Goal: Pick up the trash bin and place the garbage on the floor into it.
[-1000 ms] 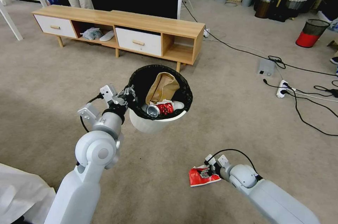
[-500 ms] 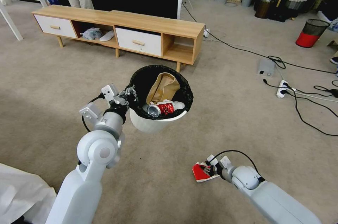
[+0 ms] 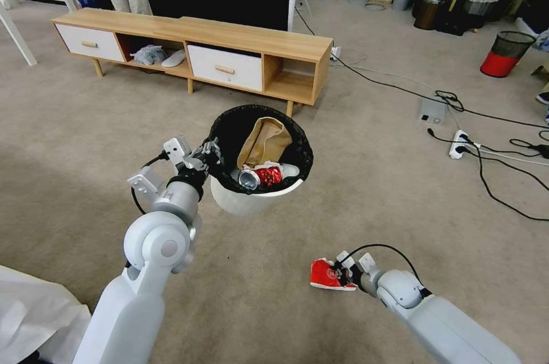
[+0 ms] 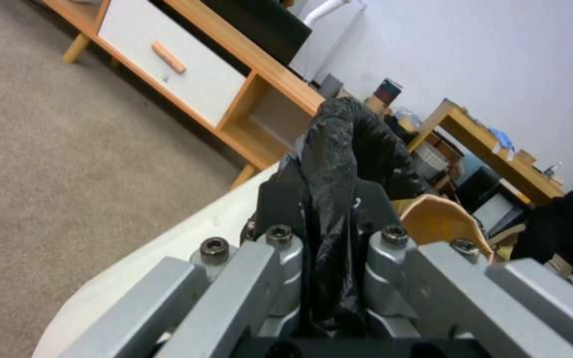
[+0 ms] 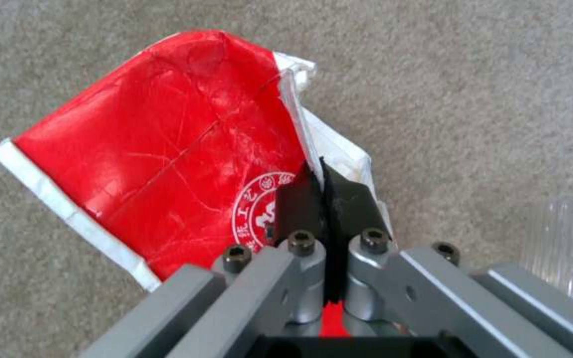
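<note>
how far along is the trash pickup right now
Done: the left gripper holds the small white plastic bin with the black bag liner off the floor by its rim; a brown paper bag and crushed red can lie inside. In hand: the right gripper, jaws shut on the red foil packet. Left: getting that packet and the clear plastic item on the floor into the bin.

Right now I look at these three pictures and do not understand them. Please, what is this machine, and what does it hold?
It is a wheeled robot with two arms. The wide picture comes from its head; the other two come from cameras on its wrists. The left claw is shut on the rim of the trash bin, held above the carpet; a brown paper bag and a crushed red can lie inside. The right claw, low by the floor, pinches a red packet.
</note>
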Controlling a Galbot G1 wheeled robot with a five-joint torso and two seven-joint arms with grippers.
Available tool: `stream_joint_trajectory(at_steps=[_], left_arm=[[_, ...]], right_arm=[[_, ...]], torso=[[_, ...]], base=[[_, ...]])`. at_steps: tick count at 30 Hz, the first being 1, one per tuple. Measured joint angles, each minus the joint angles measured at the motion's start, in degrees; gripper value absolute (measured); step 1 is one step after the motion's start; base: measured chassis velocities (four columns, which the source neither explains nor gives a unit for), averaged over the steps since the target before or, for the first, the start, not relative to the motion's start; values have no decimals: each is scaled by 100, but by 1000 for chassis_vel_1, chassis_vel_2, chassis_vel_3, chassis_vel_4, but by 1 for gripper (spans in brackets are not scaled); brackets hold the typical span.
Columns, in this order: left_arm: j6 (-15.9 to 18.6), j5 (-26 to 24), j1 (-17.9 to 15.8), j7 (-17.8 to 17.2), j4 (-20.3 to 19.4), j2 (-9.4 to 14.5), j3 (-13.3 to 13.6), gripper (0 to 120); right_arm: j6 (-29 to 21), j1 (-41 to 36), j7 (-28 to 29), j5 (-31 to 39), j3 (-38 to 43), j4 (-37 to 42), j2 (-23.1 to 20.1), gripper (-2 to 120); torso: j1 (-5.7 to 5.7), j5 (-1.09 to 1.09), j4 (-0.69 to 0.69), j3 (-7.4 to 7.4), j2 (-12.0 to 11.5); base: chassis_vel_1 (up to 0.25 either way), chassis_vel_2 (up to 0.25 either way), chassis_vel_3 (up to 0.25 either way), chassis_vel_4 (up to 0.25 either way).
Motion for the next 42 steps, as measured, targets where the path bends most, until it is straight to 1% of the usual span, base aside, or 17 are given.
stream_joint_trajectory(at_steps=[11,13,14,17,21,23,24,27,30,32,33,35,36,39,40,41,42], left_arm=[[-3,-21,12,5,-25,32,-13,7],[-4,-58,12,4,-30,77,-47,7],[-4,-58,12,4,-30,77,-47,7],[-4,-87,-11,-19,-9,97,-51,7],[-4,-120,-38,-45,-9,105,-47,7],[-4,-152,-50,-67,-12,118,-49,7],[-4,-152,-50,-67,-12,118,-49,7],[2,-175,-52,-103,-13,151,-60,7],[9,-185,-55,-116,-13,158,-62,7],[10,-187,-56,-119,-13,158,-62,7],[15,-196,-60,-134,-14,158,-62,7],[18,-199,-62,-144,-15,156,-59,7],[21,-203,-63,-160,-18,151,-46,7],[24,-207,-64,-175,-18,150,-36,7],[28,-210,-67,-192,-18,148,-29,7],[30,-212,-72,-217,-13,147,-27,7],[30,-212,-72,-217,-13,147,-27,7]], right_arm=[[76,-35,-6,22,108,56,28,0],[158,-139,37,45,405,293,-37,0],[158,-139,37,45,405,293,-37,0],[174,-341,179,235,928,831,-219,0],[177,-467,218,317,1251,1179,-316,0],[200,-593,232,382,1626,1510,-390,0],[200,-593,232,382,1626,1510,-390,0],[231,-743,257,552,2193,1932,-497,0],[266,-801,259,614,2464,2094,-548,0],[268,-803,259,617,2479,2102,-550,0],[294,-852,258,680,2748,2244,-589,0],[311,-879,258,714,2901,2323,-610,0],[330,-912,251,751,3117,2442,-620,0],[350,-921,251,779,3269,2529,-629,0],[382,-928,251,810,3414,2628,-641,0],[426,-932,243,844,3622,2766,-652,0],[426,-932,243,844,3622,2766,-652,0]], torso=[[0,0,0,0,0],[0,0,0,0,0],[0,0,0,0,0],[0,1,0,0,0],[0,0,0,0,0],[0,0,0,0,0],[0,0,0,0,0],[0,0,0,0,0],[0,0,0,0,0],[0,0,0,0,0],[0,1,0,0,0],[0,-1,0,0,0],[0,3,-1,1,0],[0,4,0,0,0],[0,-2,-1,-1,0],[0,0,0,-1,0],[0,0,0,-1,0]], base=[[0,0,0,0],[0,0,0,0],[0,0,0,0],[0,0,0,0],[0,0,0,0],[0,0,0,0],[0,0,0,0],[0,0,0,0],[0,0,0,0],[0,0,0,0],[0,0,0,0],[0,0,0,0],[0,0,0,0],[0,0,0,0],[0,0,0,0],[0,0,0,0],[0,0,0,0]])
